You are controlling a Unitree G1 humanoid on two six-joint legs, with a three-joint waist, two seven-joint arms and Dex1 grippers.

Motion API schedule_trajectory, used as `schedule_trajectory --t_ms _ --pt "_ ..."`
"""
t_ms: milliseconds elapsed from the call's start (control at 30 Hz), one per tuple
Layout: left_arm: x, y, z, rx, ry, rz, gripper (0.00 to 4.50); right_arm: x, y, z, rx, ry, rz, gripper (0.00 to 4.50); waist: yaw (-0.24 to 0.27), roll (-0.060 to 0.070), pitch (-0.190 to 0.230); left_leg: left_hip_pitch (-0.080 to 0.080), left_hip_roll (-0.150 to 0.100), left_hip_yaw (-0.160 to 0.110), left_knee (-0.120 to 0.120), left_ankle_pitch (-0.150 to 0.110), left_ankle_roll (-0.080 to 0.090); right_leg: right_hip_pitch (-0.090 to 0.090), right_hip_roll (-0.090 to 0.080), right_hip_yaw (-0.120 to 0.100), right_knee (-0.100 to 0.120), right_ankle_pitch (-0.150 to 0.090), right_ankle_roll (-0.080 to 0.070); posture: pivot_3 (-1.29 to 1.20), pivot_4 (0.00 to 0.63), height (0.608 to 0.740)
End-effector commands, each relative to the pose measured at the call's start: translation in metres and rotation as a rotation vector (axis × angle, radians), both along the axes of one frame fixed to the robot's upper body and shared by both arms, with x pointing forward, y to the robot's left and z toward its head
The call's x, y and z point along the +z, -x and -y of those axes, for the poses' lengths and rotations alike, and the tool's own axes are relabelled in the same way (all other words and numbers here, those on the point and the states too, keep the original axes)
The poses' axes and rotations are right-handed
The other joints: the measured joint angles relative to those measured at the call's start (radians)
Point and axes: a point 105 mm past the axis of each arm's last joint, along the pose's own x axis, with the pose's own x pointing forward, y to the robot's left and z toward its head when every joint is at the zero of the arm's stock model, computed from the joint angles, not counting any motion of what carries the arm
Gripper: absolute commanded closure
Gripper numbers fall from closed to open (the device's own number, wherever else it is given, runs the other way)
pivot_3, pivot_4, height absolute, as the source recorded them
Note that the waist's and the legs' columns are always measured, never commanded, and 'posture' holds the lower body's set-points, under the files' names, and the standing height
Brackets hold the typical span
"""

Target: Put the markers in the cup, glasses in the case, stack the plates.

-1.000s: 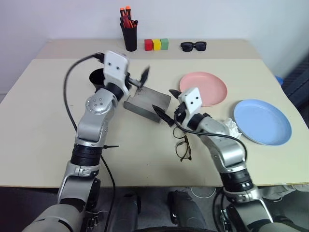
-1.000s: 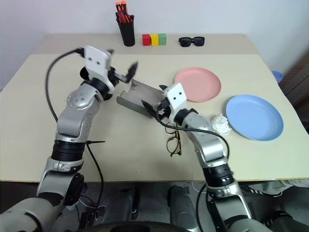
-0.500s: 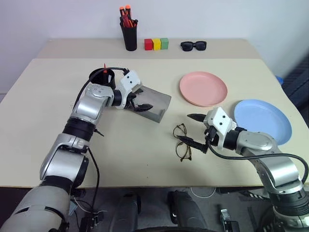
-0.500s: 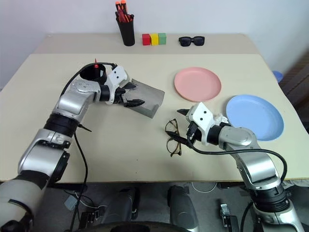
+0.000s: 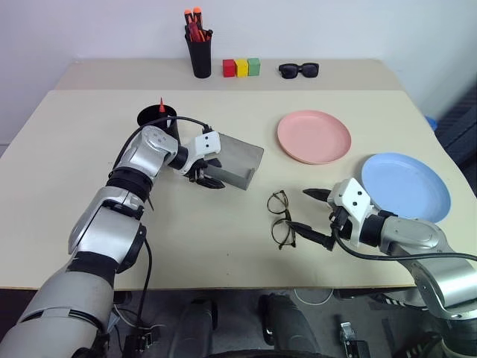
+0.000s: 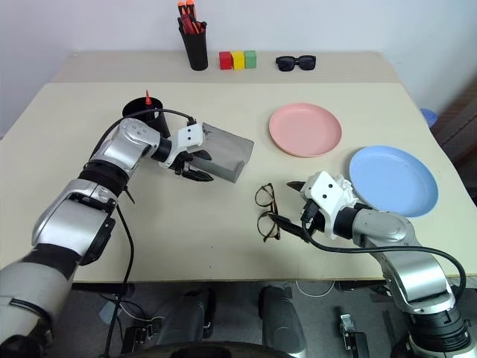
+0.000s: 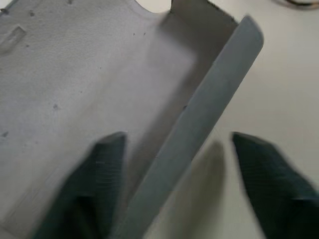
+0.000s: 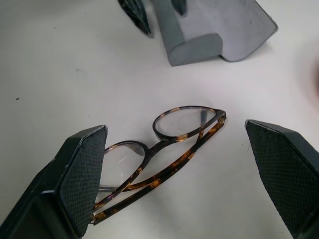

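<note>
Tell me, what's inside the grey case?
The case looks empty where it's open: just bare grey lining. The left claw straddles its front wall, which hides the bottom corner. The glasses lie outside on the table.

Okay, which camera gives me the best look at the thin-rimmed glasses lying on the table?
The right wrist view: the glasses lie folded between the right gripper's open fingers, tortoiseshell rims and both lenses plain. The two eye views show them small, on the table between the grey case and that gripper.

Silver-grey jointed metal arms, black elbow bands. White boxy wrist housings, looping black cables. Left pincer (image 5: 211,173), right pincer (image 5: 307,215): black textured fingers.
</note>
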Motion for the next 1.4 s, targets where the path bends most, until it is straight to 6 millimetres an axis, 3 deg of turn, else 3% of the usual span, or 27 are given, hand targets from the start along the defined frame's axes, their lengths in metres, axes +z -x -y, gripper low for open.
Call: schedule_trajectory --t_ms 33,133,367,500,600,767,867,1000,1200,1300,1400 --pt "0.017 -0.002 0.008 -0.047 0.036 0.059 3.14 0.010 0.002 -0.005 0.020 -0.007 0.058 0.00 0.000 0.000 0.000 0.000 0.000 0.000 0.000 0.000 0.000 0.000 0.000 0.000 0.000 0.000 0.000 0.00 0.150 0.740" --pt "0.018 0.002 0.013 -0.086 0.068 0.076 4.42 0.010 0.002 -0.006 0.027 -0.009 0.057 0.00 0.000 0.000 0.000 -0.001 0.000 0.000 0.000 0.000 0.000 0.000 0.000 0.000 0.000 0.000 0.000 0.00 0.150 0.740" --pt "0.017 0.020 0.025 -0.154 0.128 0.030 4.42 0.010 -0.002 -0.014 0.063 -0.013 0.062 0.00 -0.003 0.000 0.000 0.000 0.000 0.000 0.001 0.000 0.000 -0.001 0.000 0.000 0.002 0.000 0.000 0.00 0.150 0.740" --pt "0.013 0.044 0.015 -0.197 0.097 -0.014 4.42 0.011 -0.003 -0.019 0.078 -0.018 0.049 0.00 -0.009 0.000 0.000 0.000 0.000 0.000 0.000 0.000 0.000 -0.001 0.000 0.000 0.003 0.000 0.000 0.00 0.150 0.740" --pt "-0.006 0.052 -0.011 -0.131 -0.152 0.026 4.42 0.007 -0.005 -0.018 0.048 -0.031 -0.008 0.00 -0.006 0.000 0.000 0.001 0.001 -0.001 0.001 0.000 0.000 -0.001 0.000 0.000 0.005 0.000 0.000 0.00 0.150 0.740" --pt "-0.002 0.082 -0.011 -0.130 -0.058 -0.052 4.42 0.003 -0.009 -0.011 -0.029 -0.031 -0.122 0.00 -0.002 0.001 0.000 0.004 0.001 0.000 0.001 0.000 0.000 0.002 -0.001 0.001 0.004 0.000 -0.001 0.00 0.150 0.740" --pt "-0.003 0.090 -0.014 -0.100 -0.034 -0.083 3.52 0.004 -0.010 -0.009 -0.044 -0.066 -0.182 0.00 0.000 0.001 0.000 0.004 0.001 0.000 0.001 0.000 0.000 0.002 -0.001 0.001 0.004 0.000 -0.001 0.00 0.150 0.740" --pt "0.003 0.088 -0.014 -0.060 0.016 -0.020 1.66 0.007 -0.013 -0.005 -0.076 -0.103 -0.242 0.00 0.000 0.001 0.000 0.004 0.001 0.000 0.001 0.000 0.000 0.002 0.000 0.001 0.004 0.000 -0.001 0.00 0.150 0.740" --pt "0.025 0.085 -0.012 -0.010 0.194 0.170 1.66 0.005 -0.013 0.002 -0.132 -0.169 -0.339 0.00 -0.001 0.001 0.000 0.004 0.002 0.000 0.001 0.000 0.000 0.002 -0.001 0.001 0.004 0.000 -0.001 0.00 0.150 0.740" --pt "0.038 0.099 -0.010 -0.035 0.344 0.326 1.66 -0.003 -0.013 0.004 -0.171 -0.224 -0.437 0.00 -0.004 0.001 0.000 0.004 0.003 0.000 0.000 0.000 0.000 0.001 -0.001 0.001 0.004 0.000 -0.001 0.00 0.150 0.740" --pt "0.041 0.118 -0.012 -0.019 0.513 0.312 1.66 0.001 -0.013 -0.003 -0.159 -0.322 -0.496 0.00 -0.002 0.001 0.000 0.005 0.004 0.000 0.000 0.000 0.000 0.001 -0.002 0.002 0.004 0.000 -0.001 0.00 0.150 0.740"
